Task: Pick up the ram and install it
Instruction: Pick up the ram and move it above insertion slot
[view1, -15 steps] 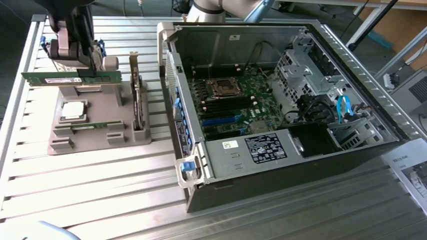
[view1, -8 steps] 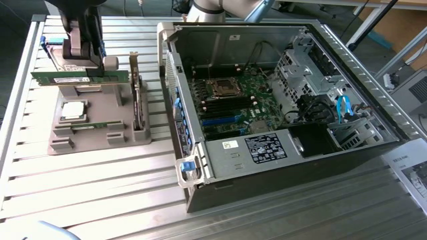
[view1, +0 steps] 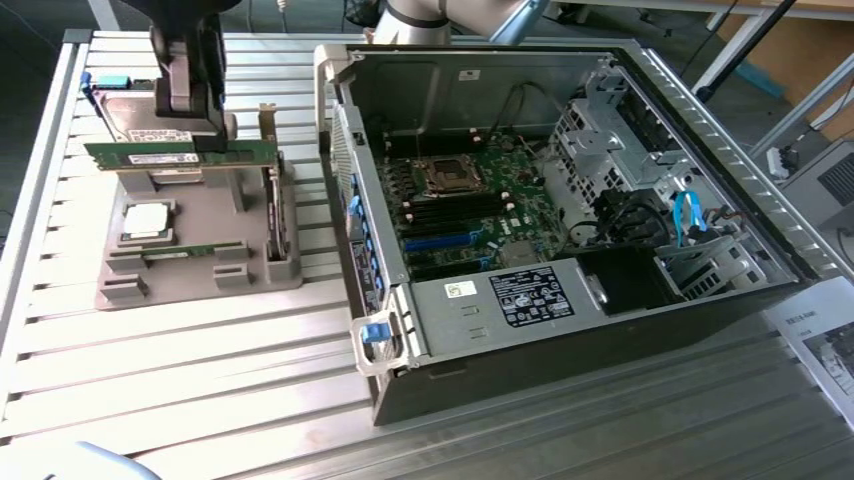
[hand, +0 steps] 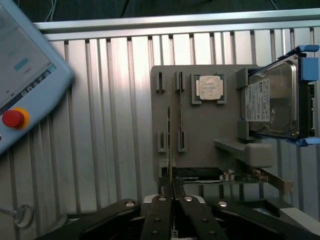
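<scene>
Close by, the gripper (view1: 187, 138) has its fingers pinched on the middle of the ram (view1: 247, 153), holding the green stick level above the grey holder (view1: 187, 275). Under it sit a silver processor (view1: 144, 222) and an upright expansion card (view1: 275, 215), with a hard drive (hand: 272, 100) behind. Further towards the exterior view's right, an open computer case (view1: 414, 85) stands on the slatted metal table (view1: 200, 380).
</scene>
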